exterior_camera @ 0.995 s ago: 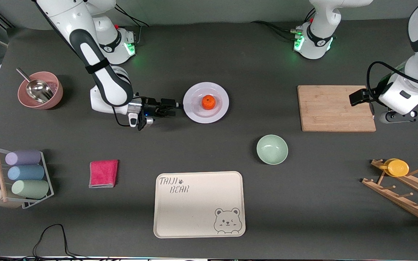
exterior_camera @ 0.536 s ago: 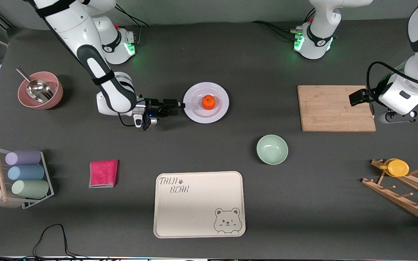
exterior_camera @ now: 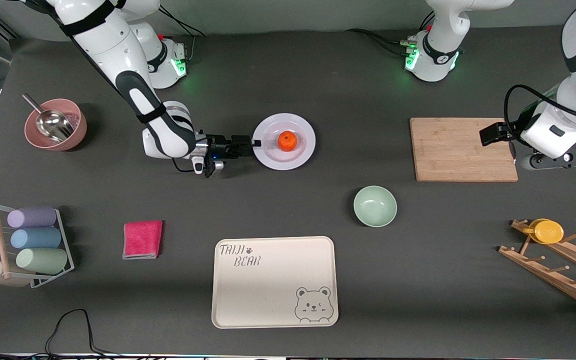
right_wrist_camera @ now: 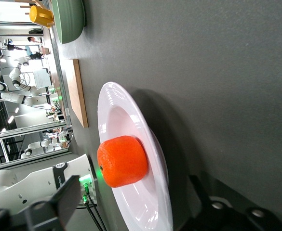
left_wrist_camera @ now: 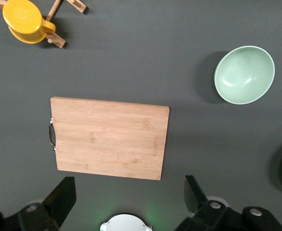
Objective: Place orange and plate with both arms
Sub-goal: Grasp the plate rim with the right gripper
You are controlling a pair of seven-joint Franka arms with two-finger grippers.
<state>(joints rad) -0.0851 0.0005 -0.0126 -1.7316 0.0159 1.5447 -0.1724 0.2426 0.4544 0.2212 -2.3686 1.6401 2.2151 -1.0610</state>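
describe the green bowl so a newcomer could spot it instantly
Start at the beige bear tray nearest the front camera. The green bowl sits just past its corner at the left arm's end, between the tray and the cutting board. It is pale green, deep and empty; the plate is flat, white and holds an orange.

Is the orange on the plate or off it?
On it: the orange sits at the centre of the plate, untouched by either gripper.
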